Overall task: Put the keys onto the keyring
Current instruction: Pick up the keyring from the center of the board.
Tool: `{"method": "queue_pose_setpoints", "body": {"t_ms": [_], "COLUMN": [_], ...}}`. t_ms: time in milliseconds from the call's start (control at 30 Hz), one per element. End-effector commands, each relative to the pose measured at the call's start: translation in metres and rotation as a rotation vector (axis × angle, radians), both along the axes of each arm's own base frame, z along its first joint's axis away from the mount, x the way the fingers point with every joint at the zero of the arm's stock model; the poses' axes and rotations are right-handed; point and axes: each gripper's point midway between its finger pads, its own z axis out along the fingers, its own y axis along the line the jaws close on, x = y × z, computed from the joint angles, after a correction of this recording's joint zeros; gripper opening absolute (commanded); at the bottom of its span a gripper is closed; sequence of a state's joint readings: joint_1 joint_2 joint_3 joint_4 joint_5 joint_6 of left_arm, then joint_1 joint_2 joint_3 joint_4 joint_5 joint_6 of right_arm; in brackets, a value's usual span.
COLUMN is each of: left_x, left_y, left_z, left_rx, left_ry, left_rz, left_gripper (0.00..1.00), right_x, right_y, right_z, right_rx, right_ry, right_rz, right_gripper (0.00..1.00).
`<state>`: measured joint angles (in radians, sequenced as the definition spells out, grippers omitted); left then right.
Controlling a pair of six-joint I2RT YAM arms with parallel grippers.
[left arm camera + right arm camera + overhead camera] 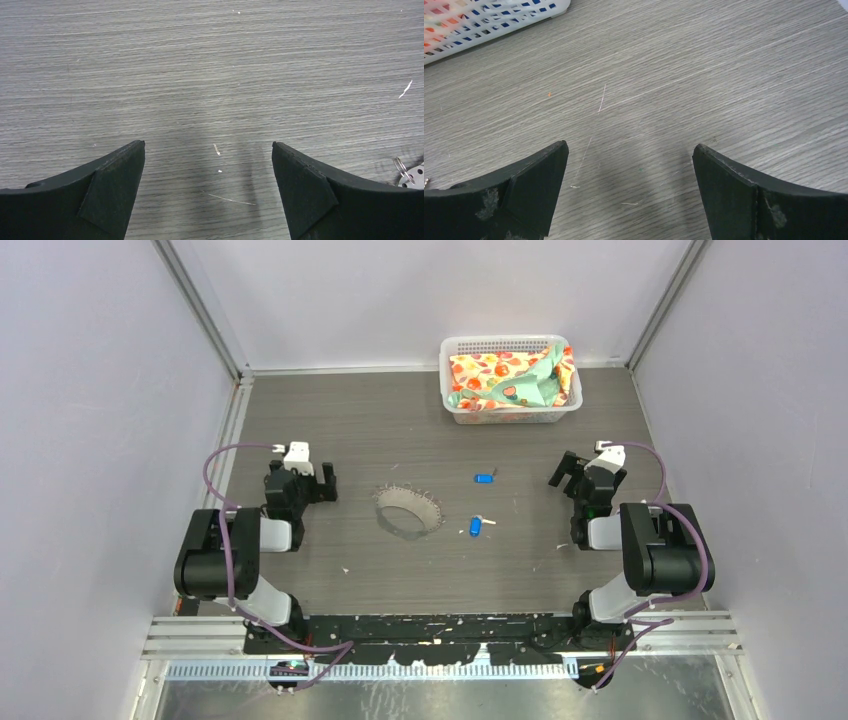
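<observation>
I am seeing both pincers spread fully open and holding nothing. The left pincer (208, 146) is hanging over bare bench (400, 420), and the right pincer (630, 146) is doing the same on its side. The keyring (408, 509) is lying flat between the arms, nearer to the left one. The near key (476, 526) and the far key (484, 478) are lying to the right of it, not touching it.

I am judging both keys to be very light, hard and easy to flick away, so I am planning to take each by its blue head. The ring is looking thin and probably slides when pushed.

The white basket (510, 416) with a patterned cloth (505, 380) is standing far back, blocking nothing.
</observation>
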<state>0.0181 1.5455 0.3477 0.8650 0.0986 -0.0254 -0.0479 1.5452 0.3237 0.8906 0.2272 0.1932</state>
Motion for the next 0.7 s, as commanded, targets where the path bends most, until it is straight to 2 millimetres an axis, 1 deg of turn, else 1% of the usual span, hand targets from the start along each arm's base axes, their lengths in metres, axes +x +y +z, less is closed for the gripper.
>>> {"method": "queue_pose_setpoints", "body": {"t_ms": [0,67,100,133,167,200,233,267,300,333,400,433,467,500,533,567,600,633,667], "left_x": [0.015,0.015,0.017,0.020,0.022,0.024,0.024,0.022,0.021,0.017,0.010,0.002,-0.001,-0.005,-0.009,-0.011,-0.015,-0.018,-0.020], "left_y": [-0.002,0.002,0.005,0.006,0.003,-0.001,-0.005,-0.009,-0.013,-0.017,-0.020,-0.022,-0.023,-0.025,-0.027,-0.028,-0.030,-0.032,-0.034], "left_z": [0.023,0.027,0.034,0.044,0.053,0.062,0.071,0.078,0.085,0.089,0.093,0.091,0.094,0.095,0.097,0.101,0.101,0.104,0.108], "left_rx": [0.000,-0.012,-0.022,-0.033,-0.035,-0.027,-0.030,-0.031,-0.023,-0.021,-0.011,-0.007,0.000,0.001,0.001,0.000,-0.005,-0.009,-0.013], "left_ry": [-0.090,-0.093,-0.082,-0.062,-0.019,0.020,0.067,0.113,0.148,0.187,0.250,0.295,0.314,0.339,0.358,0.367,0.381,0.388,0.389], "left_rz": [-0.020,-0.002,0.008,0.000,-0.021,-0.055,-0.089,-0.115,-0.149,-0.184,-0.223,-0.242,-0.262,-0.281,-0.300,-0.315,-0.328,-0.342,-0.353], "left_gripper": [1.00,1.00,1.00,1.00,1.00,1.00,1.00,1.00,1.00,1.00,1.00,1.00,1.00,1.00,1.00,1.00,1.00,1.00,1.00], "right_x": [0.013,0.008,0.009,0.011,0.012,0.008,0.011,0.012,0.015,0.016,0.015,0.018,0.020,0.019,0.014,0.007,-0.002,-0.011,-0.022], "right_y": [-0.008,-0.023,-0.028,-0.026,-0.021,-0.017,-0.010,0.004,0.013,0.021,0.037,0.053,0.072,0.096,0.119,0.138,0.160,0.182,0.200], "right_z": [0.023,0.036,0.048,0.061,0.072,0.079,0.096,0.106,0.116,0.124,0.128,0.131,0.133,0.131,0.126,0.124,0.121,0.121,0.118], "right_rx": [-0.017,-0.019,-0.023,-0.036,-0.030,0.017,0.083,0.173,0.306,0.424,0.581,0.628,0.648,0.641,0.585,0.474,0.410,0.358,0.345], "right_ry": [-0.084,-0.088,-0.082,-0.074,-0.063,-0.038,-0.078,-0.106,-0.166,-0.206,-0.195,-0.185,-0.160,-0.112,-0.031,0.033,0.082,0.117,0.154], "right_rz": [-0.038,-0.156,-0.194,-0.194,-0.182,-0.193,-0.184,-0.145,-0.154,-0.155,-0.147,-0.069,0.030,0.101,0.145,0.169,0.197,0.240,0.265], "right_gripper": [1.00,1.00,1.00,1.00,1.00,1.00,1.00,1.00,1.00,1.00,1.00,1.00,1.00,1.00,1.00,1.00,1.00,1.00,1.00]}}
